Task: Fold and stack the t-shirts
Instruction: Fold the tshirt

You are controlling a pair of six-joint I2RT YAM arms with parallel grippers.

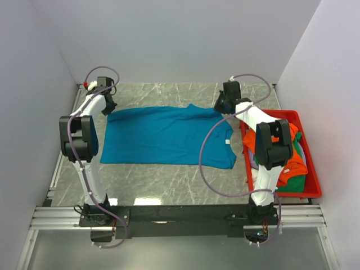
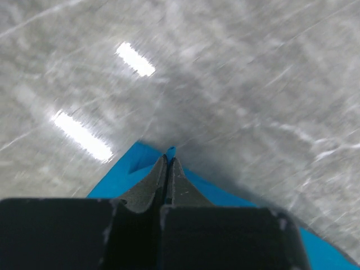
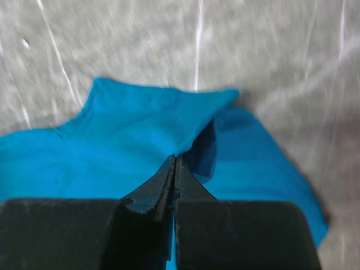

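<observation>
1. We see a grey marble-patterned table with pale veins, closed in by plain pale walls at the far side, the left and the right.
2. Along the table's near edge runs a metal frame that carries both arm bases.
3. In the left wrist view two bright strip-light reflections lie on the polished stone.
4. The teal-blue t-shirt is spread across the middle of the table. Its body reaches toward the left edge, and its white neck label faces up near the right end.
5. The left gripper sits at the shirt's far left corner. Its fingers are pressed together with no gap, and a sliver of blue cloth is pinched at their tips.
6. The right gripper is at the shirt's far right part, also fully closed. A raised fold of the blue cloth runs up into its tips and casts a shadow on the layer beneath.
7. A red plastic bin stands at the table's right edge, partly behind the right arm. It holds an orange shirt and a green shirt, bunched together.
</observation>
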